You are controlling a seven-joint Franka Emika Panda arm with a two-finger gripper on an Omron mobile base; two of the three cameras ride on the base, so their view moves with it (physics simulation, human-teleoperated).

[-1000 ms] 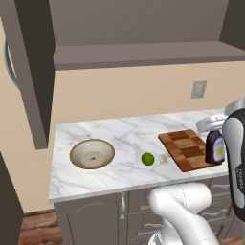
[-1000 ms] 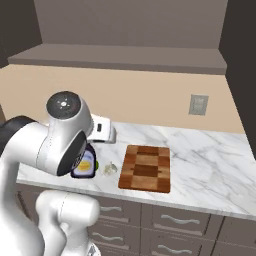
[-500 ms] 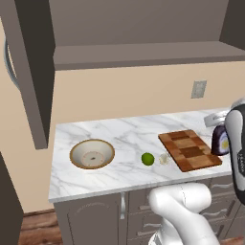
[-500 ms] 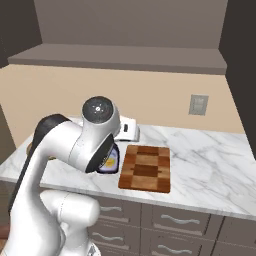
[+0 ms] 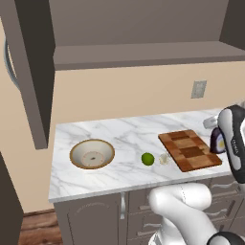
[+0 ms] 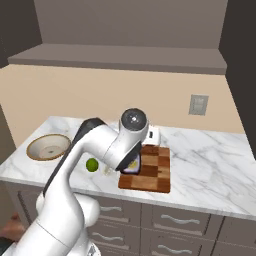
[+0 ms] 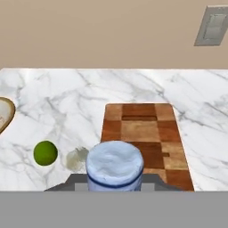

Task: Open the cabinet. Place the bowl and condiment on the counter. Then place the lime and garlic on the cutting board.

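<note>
Condiment (image 7: 114, 165) cap close-up — hand view

A home kitchen is showing here: a marble counter (image 5: 119, 136) is running along a beige wall above panelled drawers (image 6: 175, 220), a wall cabinet (image 5: 28, 72) is hanging open overhead, and a cutting board (image 5: 190, 149), bowl (image 5: 92, 154) and lime (image 5: 148, 159) are lying out.

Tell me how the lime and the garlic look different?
The lime is bright green; the garlic is pale whitish. The lime is round and smooth, and the garlic looks lumpier and slightly smaller. Both sit side by side on the marble counter, left of the cutting board, not on it.
</note>
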